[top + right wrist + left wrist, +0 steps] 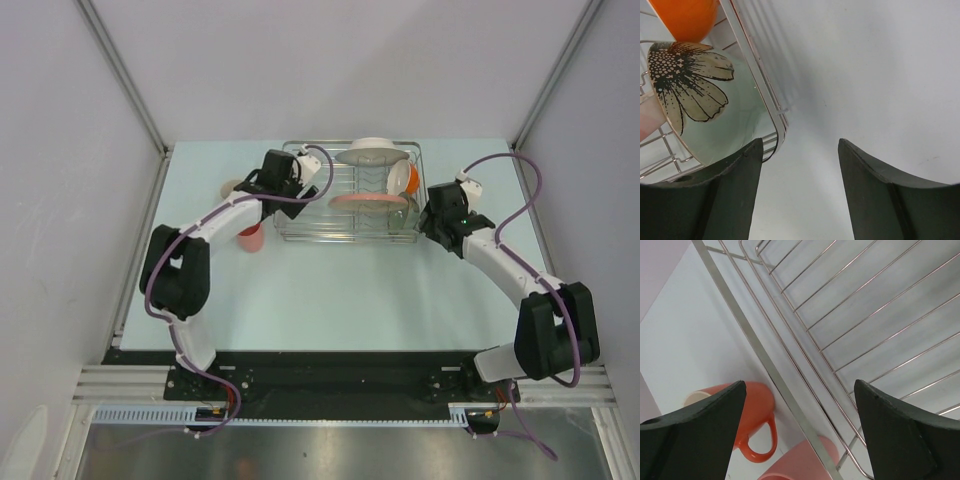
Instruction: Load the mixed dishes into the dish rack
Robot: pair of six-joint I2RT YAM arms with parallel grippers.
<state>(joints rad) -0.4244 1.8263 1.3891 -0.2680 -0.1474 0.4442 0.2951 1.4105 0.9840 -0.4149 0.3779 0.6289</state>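
Top external view: the rack (350,238) is seen at 12 o'clock on the table (350,300), with plates already stood in it. An orange cup (250,237) is left on the table at 7 o'clock from the rack's left end. Fetching the cups is judged to be the step in hand. The left claw (265,182) hangs by the rack's left end, the right claw (430,208) by its right end.

Left wrist view: the left claw (800,383) is spread wide; nothing is held or touched. A handled cup (752,430) is seen at 7 o'clock, just outside the rack (760,357). A descent onto its wall is called for.

Right wrist view: the right claw (800,141) is partly open and empty, at 3 o'clock from the rack (757,75), where a flowered bowl (695,95) is propped.
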